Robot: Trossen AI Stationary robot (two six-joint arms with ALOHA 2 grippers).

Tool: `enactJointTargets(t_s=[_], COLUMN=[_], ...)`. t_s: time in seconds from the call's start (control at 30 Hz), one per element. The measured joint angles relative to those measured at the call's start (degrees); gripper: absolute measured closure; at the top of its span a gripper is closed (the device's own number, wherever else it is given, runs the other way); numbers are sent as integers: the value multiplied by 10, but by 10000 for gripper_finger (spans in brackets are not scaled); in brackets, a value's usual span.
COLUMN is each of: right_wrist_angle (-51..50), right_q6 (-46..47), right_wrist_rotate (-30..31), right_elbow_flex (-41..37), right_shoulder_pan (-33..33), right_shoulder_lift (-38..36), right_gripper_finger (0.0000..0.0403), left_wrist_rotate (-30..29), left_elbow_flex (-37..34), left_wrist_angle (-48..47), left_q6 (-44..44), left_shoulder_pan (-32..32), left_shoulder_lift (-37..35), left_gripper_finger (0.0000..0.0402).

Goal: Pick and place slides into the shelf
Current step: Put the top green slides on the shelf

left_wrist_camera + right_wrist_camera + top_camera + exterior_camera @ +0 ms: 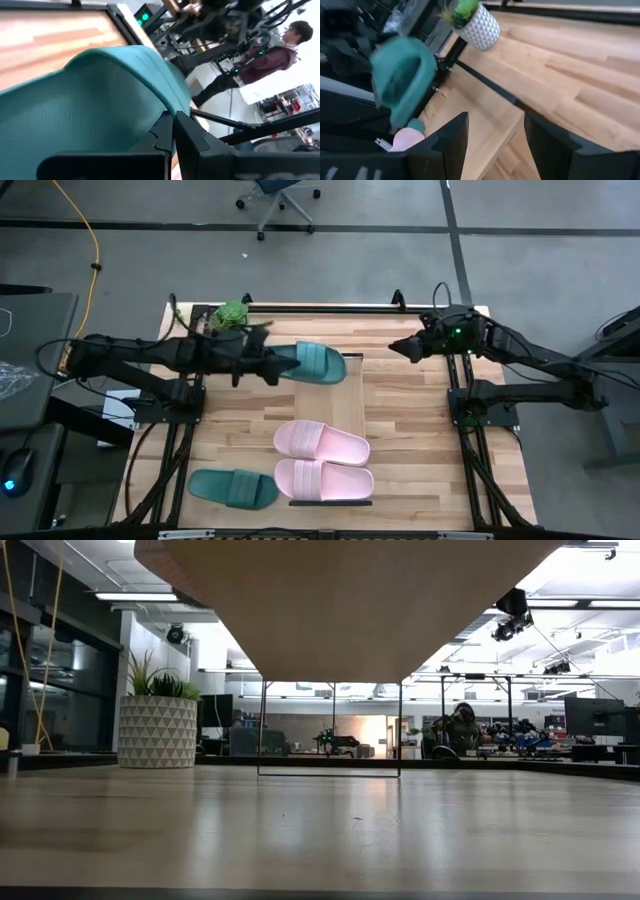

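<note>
Robotics lab / open-plan office. Evidence: butcher-block table (420, 430) on black frame, two arms bolted at sides, grey concrete floor (350, 270) with taped lines, yellow cable (92, 250), office chair (278, 198), mouse (12, 480) on side desk. Low view: strip lights (130, 596), ceiling camera (512, 615), glass partitions, rows of monitors (595, 718), seated person (462, 730). Planter (158, 720) on table. Left wrist view: standing person (270, 52) among equipment racks.

teal slide (318, 362) held aloft | teal slide (234, 487) on tabletop | two pink slides (322, 442) on shelf (375, 385)
</note>
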Motion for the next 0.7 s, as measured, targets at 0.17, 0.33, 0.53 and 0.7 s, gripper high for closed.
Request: enactJointTargets(t_s=[0.17,0.33,0.53,0.7], right_wrist_angle=[-7,-29,-30,-30], right_q6=[-31,-62,-75,-80], right_wrist_rotate=[-25,-53,-69,-74], right_elbow_flex=[0,0,0,0], right_shoulder_pan=[-23,-38,-45,-45], right_shoulder_lift=[-18,-18,-18,-18], right_gripper_finger=[219,219,219,219], left_wrist_rotate=[-42,-47,-49,-44], left_elbow_flex=[0,0,0,0], left_wrist_angle=[39,101,129,129], left_q6=[-41,-57,-67,-83], left_shoulder_pan=[-38,-41,-38,-31], left_shoulder_lift=[45,89,121,126], left_gripper_finger=[401,401,401,401])
